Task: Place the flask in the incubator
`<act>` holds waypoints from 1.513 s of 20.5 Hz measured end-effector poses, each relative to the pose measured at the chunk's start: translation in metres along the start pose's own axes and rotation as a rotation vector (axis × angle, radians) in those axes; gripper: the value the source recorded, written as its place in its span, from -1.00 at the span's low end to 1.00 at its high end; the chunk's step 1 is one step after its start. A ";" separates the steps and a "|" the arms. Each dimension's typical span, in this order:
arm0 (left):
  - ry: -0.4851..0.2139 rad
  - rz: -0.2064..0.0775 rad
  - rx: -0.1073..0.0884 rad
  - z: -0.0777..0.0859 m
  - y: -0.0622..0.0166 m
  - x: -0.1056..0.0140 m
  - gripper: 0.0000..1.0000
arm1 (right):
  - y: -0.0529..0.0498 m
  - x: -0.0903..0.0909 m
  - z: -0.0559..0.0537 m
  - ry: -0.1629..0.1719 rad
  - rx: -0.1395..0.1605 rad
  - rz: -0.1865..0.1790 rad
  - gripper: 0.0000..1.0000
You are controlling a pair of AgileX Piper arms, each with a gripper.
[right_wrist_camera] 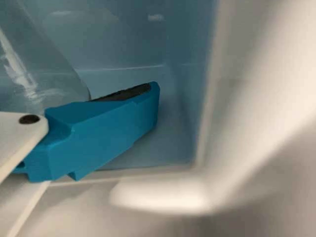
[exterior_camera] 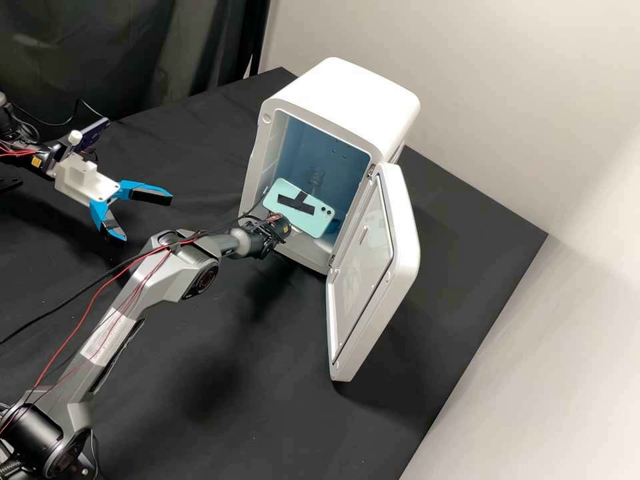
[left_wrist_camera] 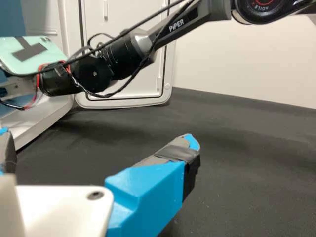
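Nearest me, the dark grey right arm [exterior_camera: 133,293] is lying stretched from the near-left corner up to the mouth of the white box-shaped incubator [exterior_camera: 347,100]. Its wrist is sitting right at the opening, w/ a mint-green flat slab w/ black tape [exterior_camera: 300,208] riding on top. The right gripper [right_wrist_camera: 116,91] is sitting inside the pale blue chamber, low down by the floor and close to the right-hand inner wall. That is prob. so the load can go down gently instead of dropping.

The clear glass flask [right_wrist_camera: 39,64] is also sitting inside the chamber, right against the gripper's inner side. Can't tell whether the gripper is clamping it or has let go, since the contact isn't showing. Either way the flask is inside, so the placing is looking all but done.

The incubator's white door [exterior_camera: 373,267] is hanging wide open, swung out to the right and toward the near side. That's giving the arm a straight path in and out.

The left gripper [exterior_camera: 147,217] is hovering over the black bench cloth [exterior_camera: 267,373] at far left, well apart from the incubator. Its blue fingers [exterior_camera: 143,193] are spread and holding nothing. It's prob. parking there to stay out of the other arm's way.
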 end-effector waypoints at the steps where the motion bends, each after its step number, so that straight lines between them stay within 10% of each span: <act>1: -0.001 0.002 0.001 0.000 0.0005 0.000 1.00 | 0.004 -0.002 0.002 -0.002 0.011 0.012 1.00; 14: 0.008 0.016 0.004 -0.001 0.0036 -0.005 1.00 | 0.028 -0.054 -0.009 0.055 -0.117 0.107 1.00; 20: 0.008 0.016 0.004 -0.001 0.0036 -0.005 1.00 | 0.020 -0.073 0.000 0.013 -0.120 0.069 1.00; 31: 0.000 0.020 0.009 0.001 0.0047 -0.007 1.00 | 0.021 -0.128 -0.003 0.088 -0.080 0.131 1.00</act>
